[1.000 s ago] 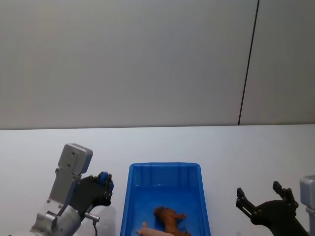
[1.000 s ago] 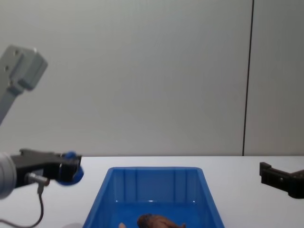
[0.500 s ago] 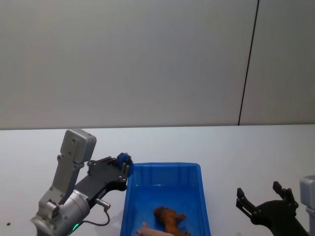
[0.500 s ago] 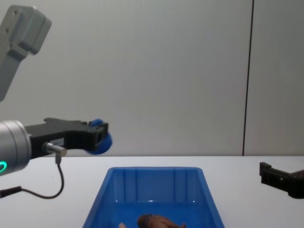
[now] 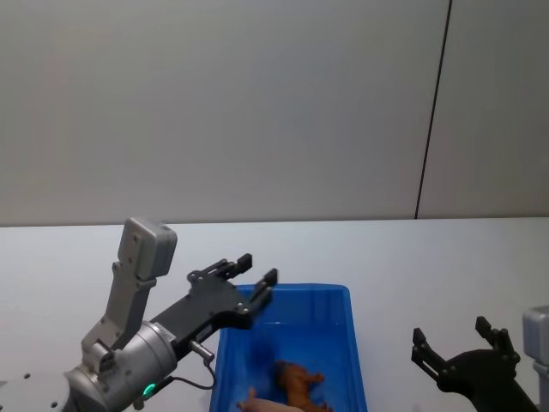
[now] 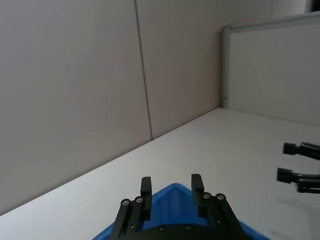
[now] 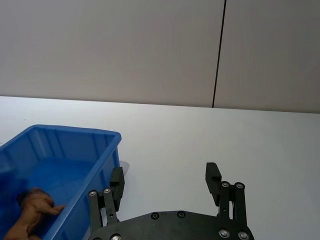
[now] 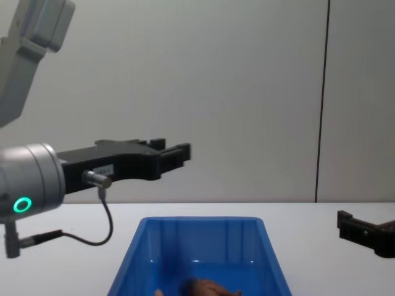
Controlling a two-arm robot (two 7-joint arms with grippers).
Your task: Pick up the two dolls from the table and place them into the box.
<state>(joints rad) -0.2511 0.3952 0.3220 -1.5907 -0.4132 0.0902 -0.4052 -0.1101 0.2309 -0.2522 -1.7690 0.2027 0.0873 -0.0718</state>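
The flat white tabletop [image 5: 429, 257] carried the large bright blue ribbed plastic bin [image 5: 334, 299], whose far left corner lay directly beneath the left pincer [image 5: 249, 275], fingers partly open and holding nothing. Below and nearer than that pincer, on the bin floor, lay the shaggy reddish-brown toy animal [image 5: 296, 382] with the pale pink pig figurine [image 5: 262, 403] just beside it. Well off to the right, the right pincer [image 5: 463, 343] hung low over the tabletop, open much wider and empty. Both dolls appeared delivered, so the next move likely called only for drawing the left arm clear.
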